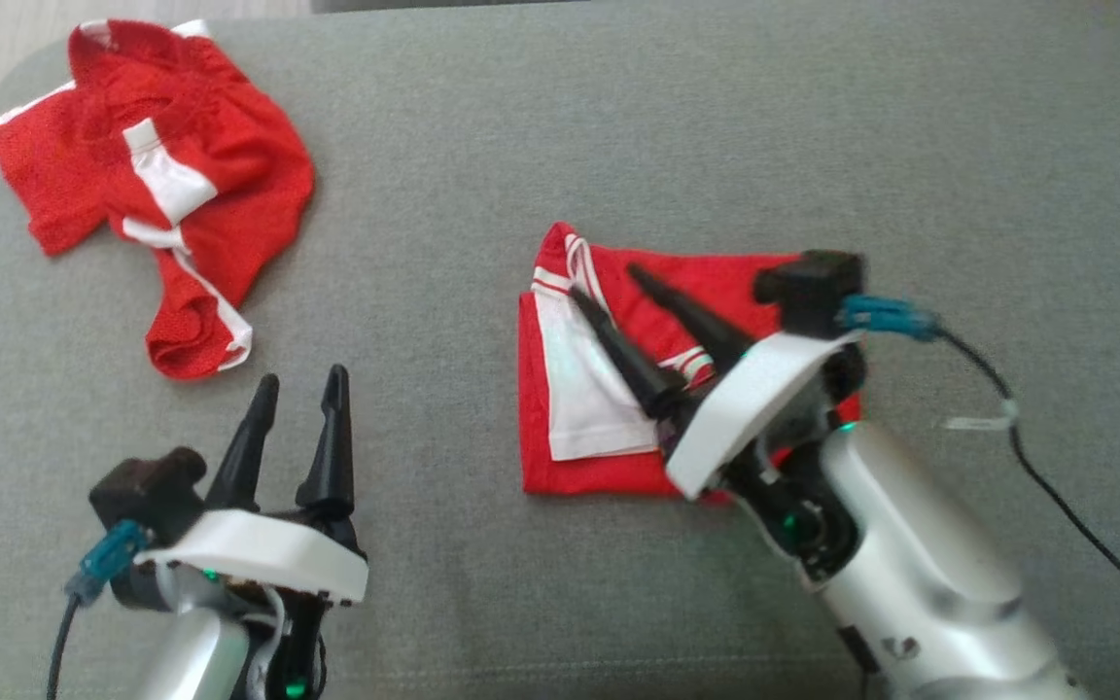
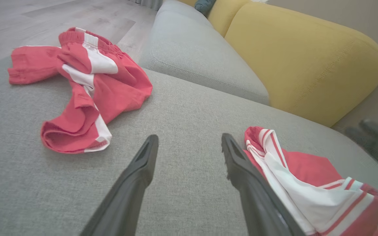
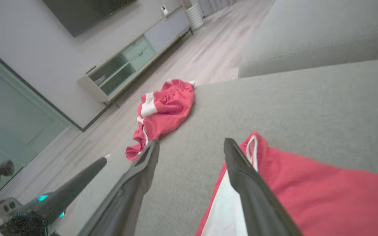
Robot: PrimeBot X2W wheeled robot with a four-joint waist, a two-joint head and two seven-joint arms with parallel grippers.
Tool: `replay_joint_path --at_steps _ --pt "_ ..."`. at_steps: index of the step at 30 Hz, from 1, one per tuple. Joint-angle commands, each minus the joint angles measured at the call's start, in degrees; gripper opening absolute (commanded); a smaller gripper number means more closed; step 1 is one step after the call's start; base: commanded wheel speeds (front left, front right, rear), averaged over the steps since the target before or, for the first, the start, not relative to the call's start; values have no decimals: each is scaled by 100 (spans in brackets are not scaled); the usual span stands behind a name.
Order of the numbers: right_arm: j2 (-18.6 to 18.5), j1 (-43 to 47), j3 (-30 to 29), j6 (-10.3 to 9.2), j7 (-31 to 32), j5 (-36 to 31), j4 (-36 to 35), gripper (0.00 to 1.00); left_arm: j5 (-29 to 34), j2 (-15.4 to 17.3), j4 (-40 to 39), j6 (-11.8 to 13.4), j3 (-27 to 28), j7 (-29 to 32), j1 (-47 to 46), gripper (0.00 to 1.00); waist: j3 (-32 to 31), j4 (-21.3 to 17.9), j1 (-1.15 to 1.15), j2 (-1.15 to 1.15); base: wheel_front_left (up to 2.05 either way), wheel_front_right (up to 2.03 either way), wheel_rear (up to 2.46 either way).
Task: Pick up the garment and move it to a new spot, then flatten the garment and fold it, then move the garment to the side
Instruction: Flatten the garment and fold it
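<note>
Right hand (image 1: 604, 282): fingers apart, nothing between them, poised over the folded red fabric garment with white panel (image 1: 584, 408) on the grey fabric sofa seat (image 1: 618, 126).

Head view: the garment lies just toward 3 o'clock of centre. Its long axis runs roughly 9 to 3, with the striped corner toward 11. Left hand (image 1: 302, 377) at 7 o'clock, fingers apart, empty. A crumpled red and white garment (image 1: 161, 165) lies at 10 o'clock, well apart.

Left wrist view: folded garment at 4 o'clock.

Right wrist view: garment at 5 o'clock.

Judgement: folding looks unfinished, and a further fold is the step in hand. That calls for a grip through all layers at one edge.
</note>
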Motion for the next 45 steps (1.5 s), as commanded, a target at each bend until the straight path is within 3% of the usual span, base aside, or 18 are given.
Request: replay_joint_path --at_steps 1,12,23,33,45 --pt "126 -34 -30 37 -79 -37 -235 100 -17 80 -175 0 171 -25 -120 100 -23 -33 0 0 0 0 0" --pt "127 530 -1658 37 -562 -1041 -646 100 -14 131 -288 38 131 10 -101 100 -49 -128 0 0 0 0 0" --pt "127 1212 -2650 37 -1336 -2093 -882 100 45 63 -269 37 65 -50 -102 100 -243 -101 0 0 0 0 0" --pt "127 2029 -3005 37 -1837 -2589 -1055 100 200 -202 -167 -14 51 -159 185 100 -815 -47 0 0 0 0 0" --pt "127 2538 -3015 37 -1998 -2565 -765 100 515 -306 -38 -10 179 -178 516 100 -1123 7 0 0 0 0 0"
